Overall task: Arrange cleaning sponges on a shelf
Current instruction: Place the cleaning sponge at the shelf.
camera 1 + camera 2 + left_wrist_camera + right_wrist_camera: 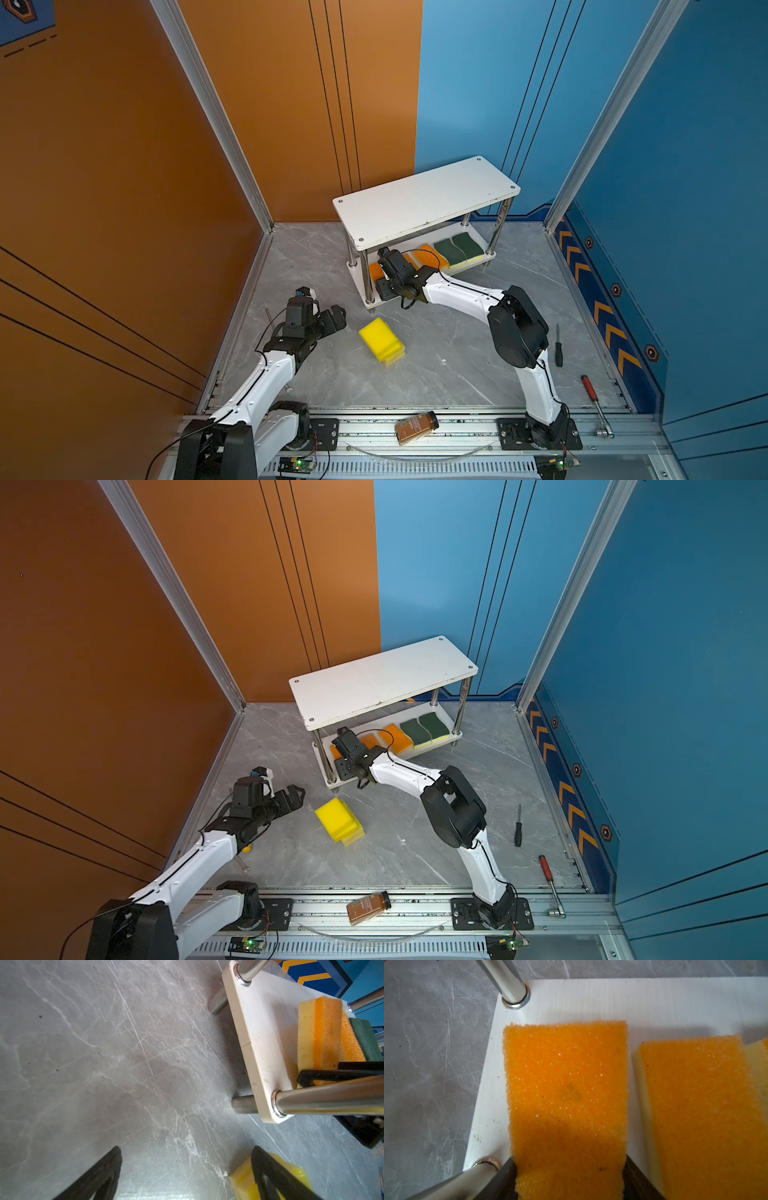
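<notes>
1. Right gripper sat inside the shelf's lower tier in a top view; yellow sponges lay on the table, nearer the left gripper.
2. Left wrist: that gripper gaped, empty.
3. Right wrist: jaws pinched the orange sponge, lying lengthwise ahead.

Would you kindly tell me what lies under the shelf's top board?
On the lower board: the right claw pinching the end orange sponge, more orange sponges, then two green-topped sponges. Bare board shows behind the row's back edge.
</notes>
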Tool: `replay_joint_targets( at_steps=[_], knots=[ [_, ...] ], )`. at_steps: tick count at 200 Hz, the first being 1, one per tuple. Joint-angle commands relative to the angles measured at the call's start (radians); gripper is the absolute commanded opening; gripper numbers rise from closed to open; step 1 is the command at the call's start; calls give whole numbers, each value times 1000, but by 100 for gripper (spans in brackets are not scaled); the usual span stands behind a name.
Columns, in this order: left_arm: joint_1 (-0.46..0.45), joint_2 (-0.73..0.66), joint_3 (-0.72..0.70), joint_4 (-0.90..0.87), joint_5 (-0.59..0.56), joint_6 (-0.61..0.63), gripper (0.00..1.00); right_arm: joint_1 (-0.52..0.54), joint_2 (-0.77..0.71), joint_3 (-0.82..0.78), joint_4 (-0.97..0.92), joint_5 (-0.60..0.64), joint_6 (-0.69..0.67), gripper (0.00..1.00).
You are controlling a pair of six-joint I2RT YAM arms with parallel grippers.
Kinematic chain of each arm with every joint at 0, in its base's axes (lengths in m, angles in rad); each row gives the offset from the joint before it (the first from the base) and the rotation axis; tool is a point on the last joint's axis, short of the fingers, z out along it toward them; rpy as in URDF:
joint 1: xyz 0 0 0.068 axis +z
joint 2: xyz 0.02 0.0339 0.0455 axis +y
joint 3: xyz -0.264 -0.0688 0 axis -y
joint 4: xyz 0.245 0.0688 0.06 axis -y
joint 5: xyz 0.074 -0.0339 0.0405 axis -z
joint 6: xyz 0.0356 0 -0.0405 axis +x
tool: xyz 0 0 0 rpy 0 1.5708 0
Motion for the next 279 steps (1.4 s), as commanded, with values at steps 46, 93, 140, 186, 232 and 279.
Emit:
replay_joint_targets(
  at_steps=[46, 93, 140, 186, 232, 279],
  knots=[
    [10, -19, -9, -25, 31, -3, 98, 1, 7, 1, 0, 31, 22, 71],
    [11, -39, -14, -16, 40, -14, 98, 2, -10, -1, 0, 42, 20, 78],
    [10, -32, -17, -14, 42, -17, 98, 2, -16, -7, 0, 54, 13, 81],
    [10, -35, -23, -9, 40, -19, 98, 2, -32, -18, -2, 61, 9, 86],
    [11, -42, -38, 6, 54, -21, 98, 2, -88, -42, -13, 72, 0, 93],
    [10, -48, -44, -11, 40, -40, 98, 3, -134, -64, -45, 77, -25, 97]
  ],
)
